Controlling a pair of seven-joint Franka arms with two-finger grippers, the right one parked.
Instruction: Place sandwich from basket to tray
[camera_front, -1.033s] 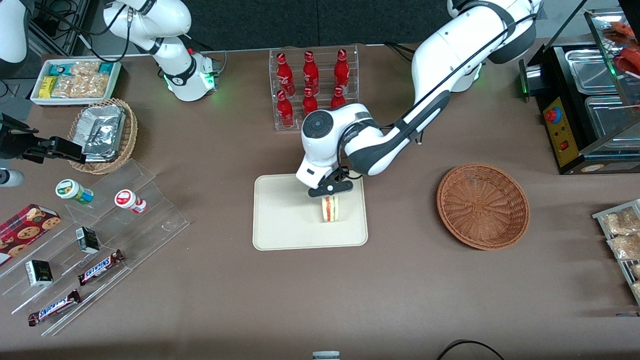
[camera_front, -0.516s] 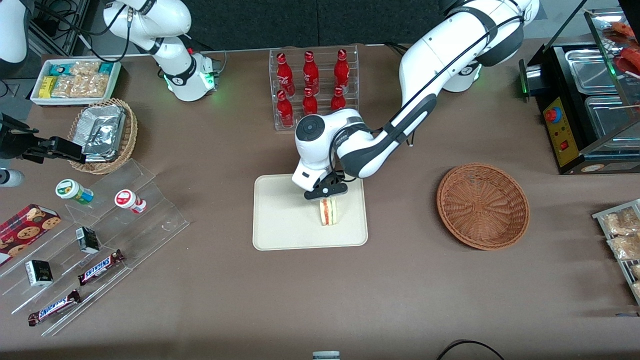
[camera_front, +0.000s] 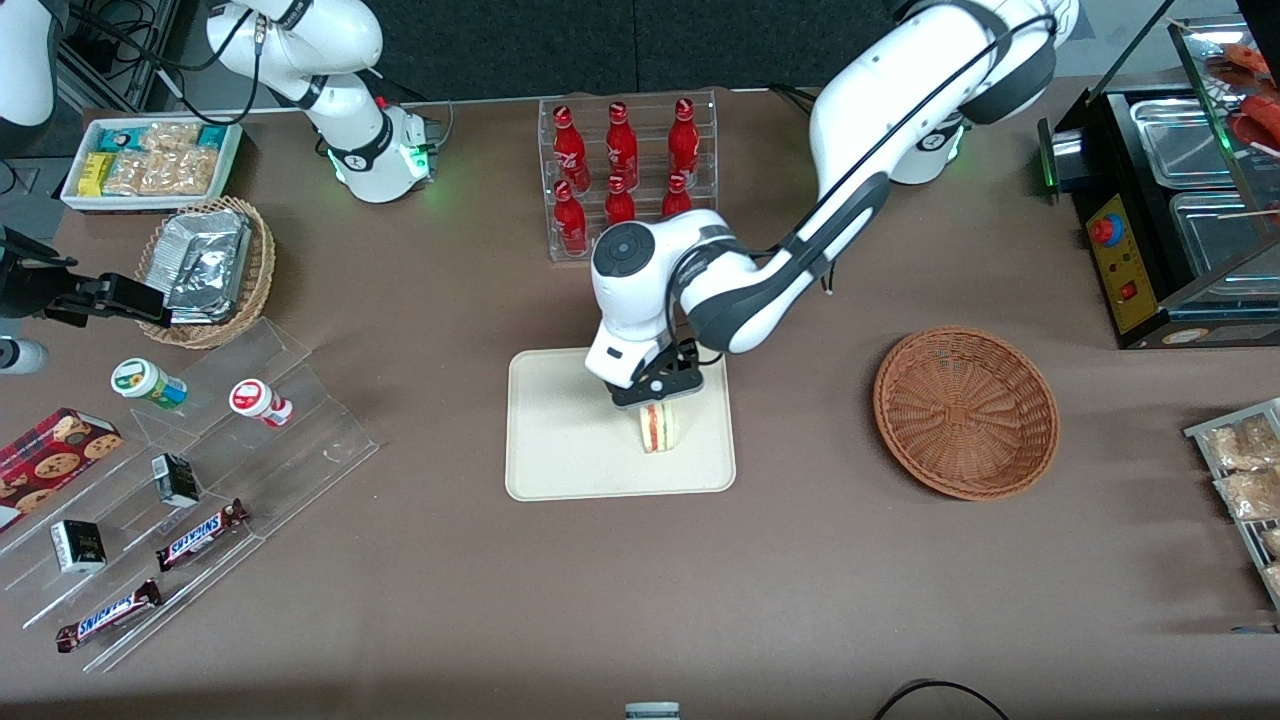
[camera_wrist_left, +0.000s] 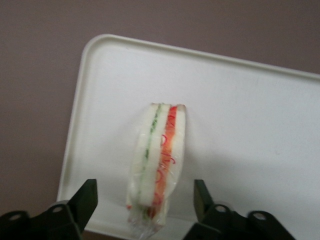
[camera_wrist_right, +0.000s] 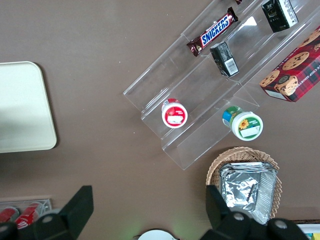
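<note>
Sandwich (camera_front: 659, 427): stands on edge on the tray, on the half nearer the basket; bread slices upright, with the red-orange and green filling facing up. The wrist view (camera_wrist_left: 157, 165) shows it wrapped in clear film.
Tray (camera_front: 560, 440): cream, rectangular, on the table; it carries only the sandwich.
Basket (camera_front: 965, 411): reddish-brown wicker, well apart from the tray toward the working arm's end of the table; nothing in it.
Pincer (camera_front: 655, 392): hangs just above the sandwich. In the wrist view (camera_wrist_left: 145, 200) the fingers (camera_wrist_left: 86, 199) are spread, one on each side of the wedge, with a bare gap between each finger and the bread; released, gripping nothing.
Done: judged from this layout, the transfer is made; the sandwich is out of the basket and resting on the tray.
Left: only for the arm to lift clear. The narrow upright wedge could tip if brushed.
Bottle rack (camera_front: 625, 175): red bottles, farther from the front camera than the tray; not involved.
</note>
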